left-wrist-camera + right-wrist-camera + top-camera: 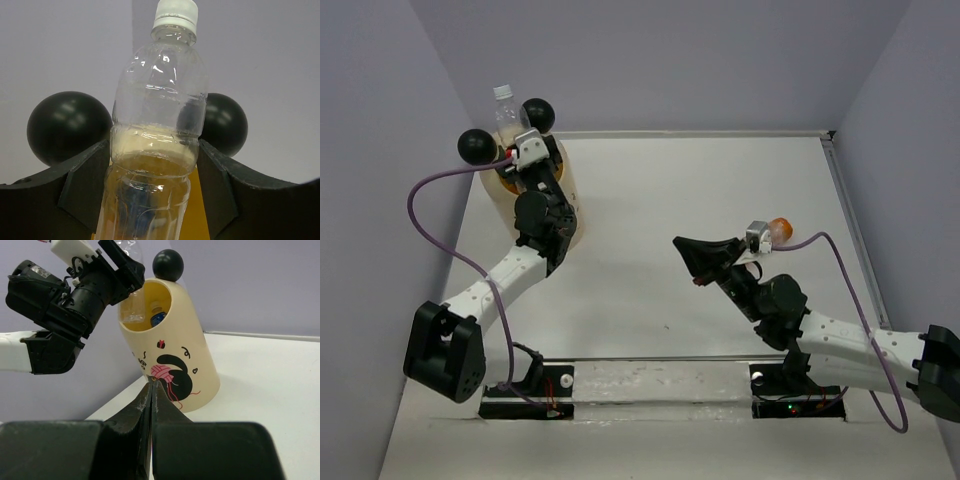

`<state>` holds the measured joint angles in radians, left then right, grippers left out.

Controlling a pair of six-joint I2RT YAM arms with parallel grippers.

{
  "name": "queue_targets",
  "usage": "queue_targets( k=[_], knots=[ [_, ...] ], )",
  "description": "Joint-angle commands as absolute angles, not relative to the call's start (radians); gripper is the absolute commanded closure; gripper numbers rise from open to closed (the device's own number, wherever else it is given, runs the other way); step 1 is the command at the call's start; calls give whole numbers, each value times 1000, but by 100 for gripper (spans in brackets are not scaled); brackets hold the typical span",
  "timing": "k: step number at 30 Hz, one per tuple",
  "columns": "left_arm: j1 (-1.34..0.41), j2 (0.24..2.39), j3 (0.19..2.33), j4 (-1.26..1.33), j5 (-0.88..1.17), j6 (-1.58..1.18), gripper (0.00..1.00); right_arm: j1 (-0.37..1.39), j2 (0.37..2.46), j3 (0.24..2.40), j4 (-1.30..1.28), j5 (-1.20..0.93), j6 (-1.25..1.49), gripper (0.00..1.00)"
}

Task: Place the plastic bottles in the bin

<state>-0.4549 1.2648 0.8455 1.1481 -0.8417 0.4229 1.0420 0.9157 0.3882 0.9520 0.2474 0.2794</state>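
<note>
Where the bin opens, left jaws hold a clear bottle (white-capped).

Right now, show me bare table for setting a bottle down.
Bare: table between bin and right gripper, and the back right corner. Crowded: back left, where the left gripper holds a clear bottle at the bin's mouth.

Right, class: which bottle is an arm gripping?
The clear, white-capped bottle, held upright in the left gripper over the bin. The orange bottle sits ungripped beside the right arm.
</note>
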Motion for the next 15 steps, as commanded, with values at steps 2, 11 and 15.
queue_targets(
  k=[2,11,15],
  knots=[
    [-426,1275,816,1330,-847,341,21,1051,871,373,974,241,310,100],
    [-426,1229,818,1237,-845,275,1,1051,833,383,870,282,324,100],
    [-426,1189,821,1181,-835,236,1,1051,819,396,799,305,340,100]
  ],
)
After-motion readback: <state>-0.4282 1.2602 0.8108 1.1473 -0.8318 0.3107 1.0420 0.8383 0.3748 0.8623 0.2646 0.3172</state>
